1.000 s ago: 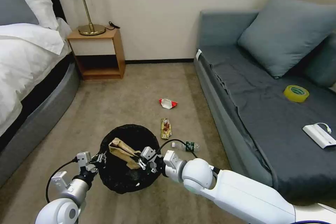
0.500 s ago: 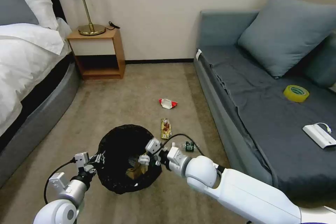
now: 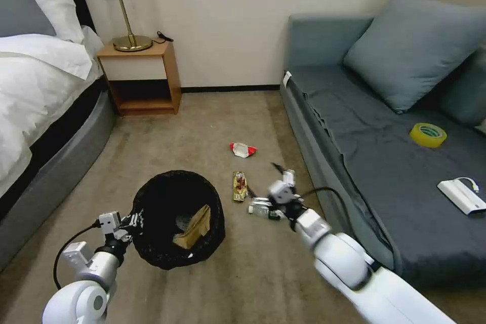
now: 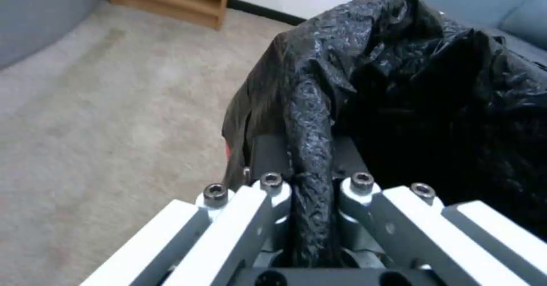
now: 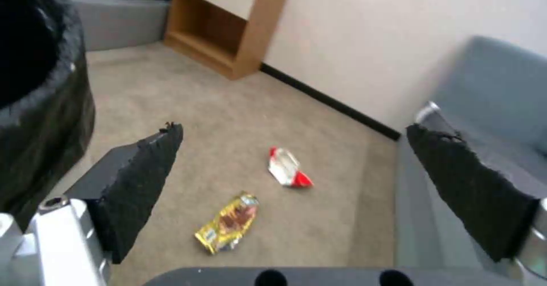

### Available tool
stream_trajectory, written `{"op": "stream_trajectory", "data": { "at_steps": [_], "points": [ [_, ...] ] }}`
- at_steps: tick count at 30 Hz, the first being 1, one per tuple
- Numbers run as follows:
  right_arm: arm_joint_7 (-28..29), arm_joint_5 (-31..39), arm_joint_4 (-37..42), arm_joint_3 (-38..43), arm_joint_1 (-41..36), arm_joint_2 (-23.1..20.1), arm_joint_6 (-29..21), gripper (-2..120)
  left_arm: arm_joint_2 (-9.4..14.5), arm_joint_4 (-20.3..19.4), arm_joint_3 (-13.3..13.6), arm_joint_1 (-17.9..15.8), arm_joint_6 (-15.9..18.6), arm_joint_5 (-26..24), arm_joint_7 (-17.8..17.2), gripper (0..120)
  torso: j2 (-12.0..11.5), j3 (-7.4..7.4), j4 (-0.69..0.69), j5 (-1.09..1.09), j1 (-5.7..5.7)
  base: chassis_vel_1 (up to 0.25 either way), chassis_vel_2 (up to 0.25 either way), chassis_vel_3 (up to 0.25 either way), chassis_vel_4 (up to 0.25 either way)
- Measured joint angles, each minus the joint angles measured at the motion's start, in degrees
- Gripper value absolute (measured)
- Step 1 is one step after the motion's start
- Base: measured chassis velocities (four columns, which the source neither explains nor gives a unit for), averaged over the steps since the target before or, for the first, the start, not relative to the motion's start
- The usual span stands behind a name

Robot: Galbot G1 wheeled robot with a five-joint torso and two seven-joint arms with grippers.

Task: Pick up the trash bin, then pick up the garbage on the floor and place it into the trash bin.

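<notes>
The left claw point(image 3: 132, 223) is clamped on the rim of the trash bin point(image 3: 177, 217); in the left wrist view a fold of black liner point(image 4: 310, 149) is pinched between its fingers. The bin is held tilted above the carpet point(image 3: 167, 147), and a brown paper bag point(image 3: 195, 227) is seen inside it. The right claw point(image 3: 278, 185) is spread wide apart with nothing held, positioned over the floor beside the sofa point(image 3: 385, 162), just above the clear bottle point(image 3: 263, 209). The yellow-brown snack wrapper point(image 3: 239, 185) is found on the carpet just beside the bottle, and the red-and-white wrapper point(image 3: 243, 149) farther out toward the wall. Both wrappers are seen between the fingers point(image 5: 142, 183) in the right wrist view.
</notes>
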Motion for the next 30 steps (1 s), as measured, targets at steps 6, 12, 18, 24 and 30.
{"op": "stream_trajectory", "data": {
  "at_steps": [6,12,18,24,30],
  "points": [
    [-0.5,-2.4,2.7,7.2,-10.9,5.2,2.5,100,0.1,-0.1,-0.1,-0.4,-0.2,1.6,-0.8,5,0.0,0.00,0.00,-0.02,0.00,0.000,0.000,0.000,0.000],
    [-0.9,-5.4,4.2,11.9,-19.4,14.0,6.1,100,-0.1,-0.1,-0.3,-0.3,-0.6,2.3,-1.8,5,0.0,0.00,0.00,-0.01,0.00,0.000,0.000,0.000,0.000],
    [-0.2,-9.3,5.2,14.1,-24.8,18.9,9.1,100,0.3,0.1,-1.6,-0.6,-0.6,2.1,-2.0,5,0.0,0.00,0.01,-0.01,0.00,0.000,0.000,0.000,0.000],
    [-0.1,-10.3,5.8,16.2,-27.3,21.7,10.9,100,0.4,0.4,-1.9,-0.7,-0.6,1.9,-2.0,5,0.0,0.00,0.01,-0.02,0.00,0.000,0.000,0.000,0.000],
    [-0.3,-10.1,6.2,15.8,-27.6,21.8,10.8,100,0.2,0.4,-1.8,-0.8,-0.7,1.9,-1.9,5,0.0,0.00,0.01,-0.02,0.00,0.000,0.000,0.000,0.000]
  ]
}}
